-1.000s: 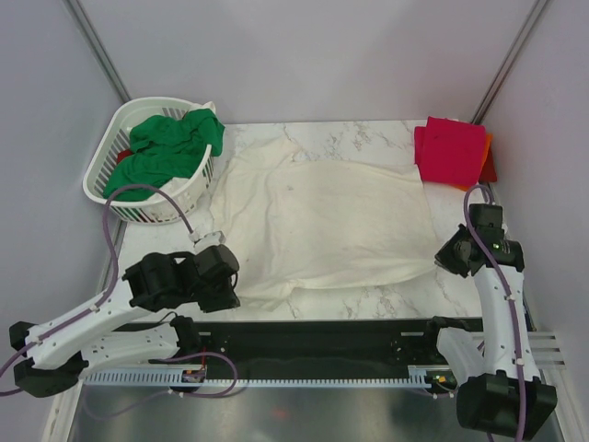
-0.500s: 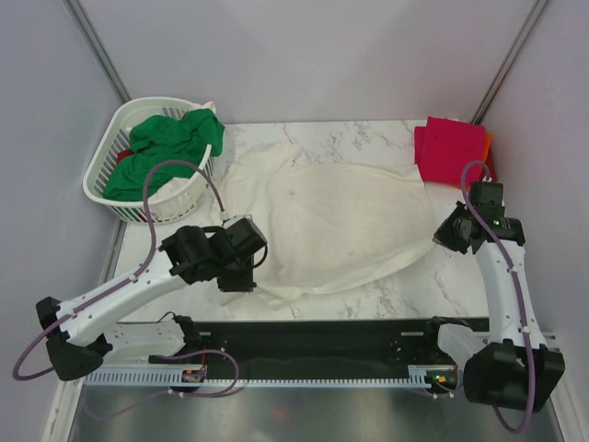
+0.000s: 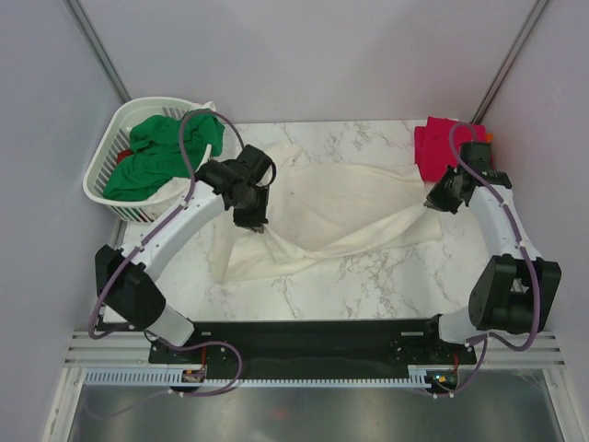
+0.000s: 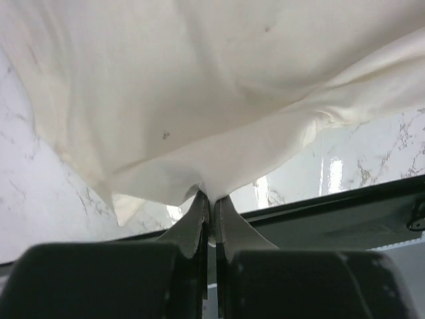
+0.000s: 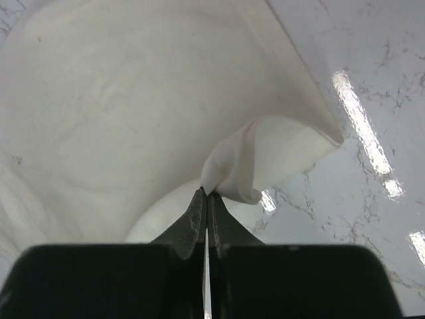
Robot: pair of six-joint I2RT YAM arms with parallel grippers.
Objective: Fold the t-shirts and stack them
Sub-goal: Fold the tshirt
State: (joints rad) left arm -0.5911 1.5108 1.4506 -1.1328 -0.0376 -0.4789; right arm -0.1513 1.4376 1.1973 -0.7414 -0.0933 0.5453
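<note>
A large cream-white t-shirt (image 3: pixel 340 216) lies half folded across the marble table. My left gripper (image 3: pixel 254 217) is shut on its near-left edge, lifted over the shirt's left part; the left wrist view shows the cloth (image 4: pixel 199 100) pinched between the jaws. My right gripper (image 3: pixel 434 202) is shut on the shirt's right edge; the right wrist view shows a fold of cloth (image 5: pixel 259 159) in the jaws. A folded crimson-pink shirt (image 3: pixel 433 147) lies on an orange one (image 3: pixel 490 137) at the far right corner. A bright green shirt (image 3: pixel 166 152) fills the basket.
A white slotted laundry basket (image 3: pixel 115 198) stands at the far left corner, with a bit of red cloth (image 3: pixel 124 156) under the green shirt. A black rail (image 3: pixel 313 341) runs along the table's near edge. Grey walls close in the sides and the back.
Both grippers have carried the cream-white shirt's near edge away from me toward the far side, folding the shirt over itself. The bare marble at the front has widened.
</note>
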